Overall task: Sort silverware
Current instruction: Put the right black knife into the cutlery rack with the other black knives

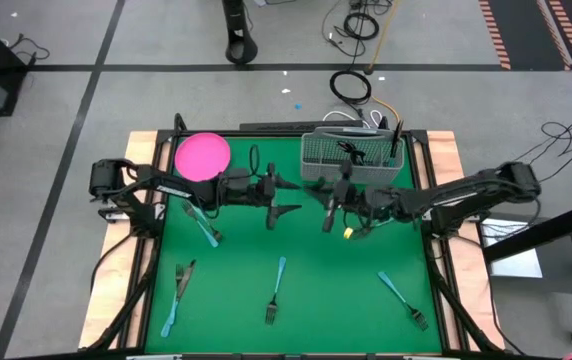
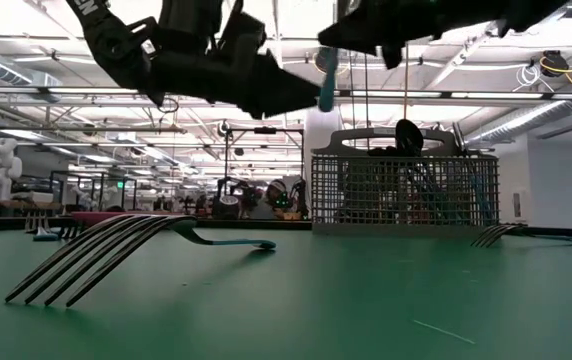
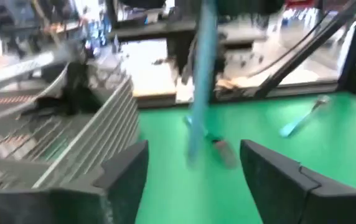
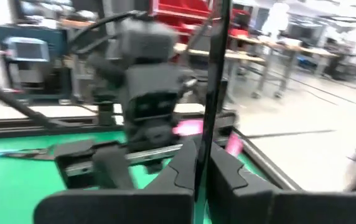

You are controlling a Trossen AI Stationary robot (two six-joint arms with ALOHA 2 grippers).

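My right gripper [image 1: 328,208] hovers above the middle of the green mat, near the gray wire basket [image 1: 354,170], and is shut on one piece of silverware [image 3: 201,74]. The piece's light blue handle [image 2: 327,80] hangs down. My left gripper [image 1: 291,198] faces it from the table's left and is open; in the left wrist view the handle hangs just ahead of its spread fingers [image 3: 128,174]. Several other pieces lie flat on the mat [image 1: 203,222] [image 1: 176,285] [image 1: 276,290] [image 1: 403,300]. Some stand in the basket [image 1: 396,140]. My right gripper [image 4: 203,155] pinches the piece between its two fingers, on the thin dark metal part [image 4: 218,62] that rises above them. The fingers reach in level from the table's right and lie across the piece. It is lifted clear and nearly upright, handle end [image 2: 327,100] lowest.
The pink plate [image 1: 203,157] sits at the far left of the mat, and the basket [image 2: 406,190] at the far middle. A fork [image 2: 116,250] lies close to the low camera. Wooden table edges flank the mat [image 1: 316,270], which has bare room between the scattered pieces.
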